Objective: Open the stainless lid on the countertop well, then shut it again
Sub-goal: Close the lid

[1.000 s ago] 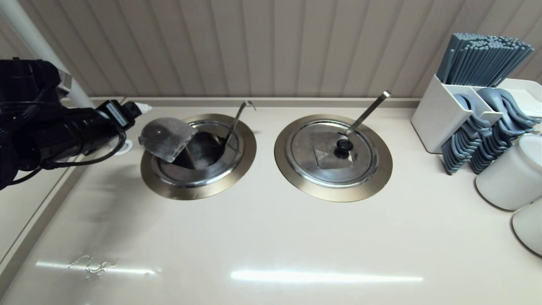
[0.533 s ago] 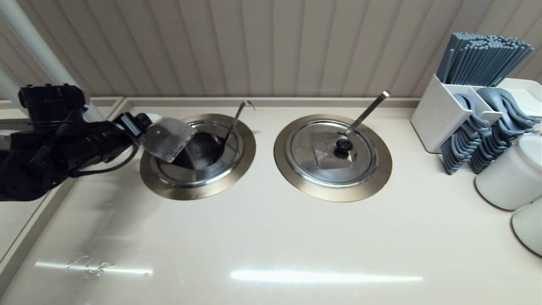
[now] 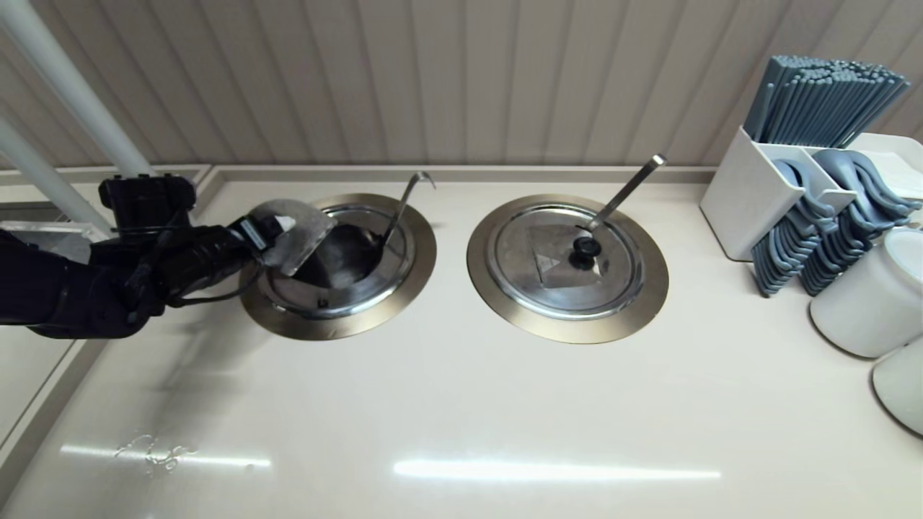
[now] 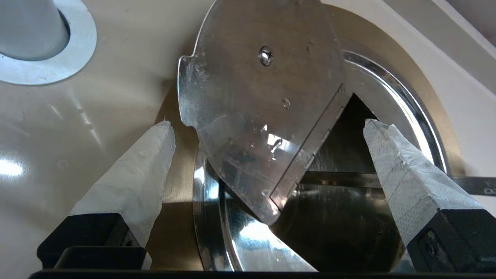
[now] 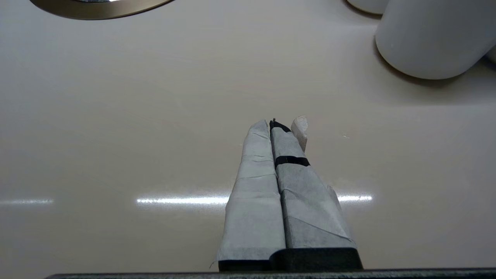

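Note:
The stainless lid (image 3: 292, 232) stands tipped up over the left side of the countertop well (image 3: 339, 328), its underside (image 4: 259, 89) facing my left gripper and its black knob hidden. The pot's dark inside shows beneath it. The thin hook-ended ladle handle (image 3: 404, 196) leans out at the back. My left gripper (image 3: 268, 234) is open at the raised lid's left edge. Its taped fingers (image 4: 139, 170) stand wide on either side of the lid, not touching it. My right gripper (image 5: 277, 122) is shut on nothing above bare counter, out of the head view.
The twin lid (image 3: 555, 263) lies closed on the right well, with a straight thick ladle handle (image 3: 626, 189). A white holder of grey utensils (image 3: 750, 194) and white cups (image 3: 872, 295) crowd the right edge. A white pole (image 3: 65, 79) rises behind my left arm.
My left arm has swung right and lower, bringing its open gripper up to the raised lid. The lid has stayed tipped up throughout.

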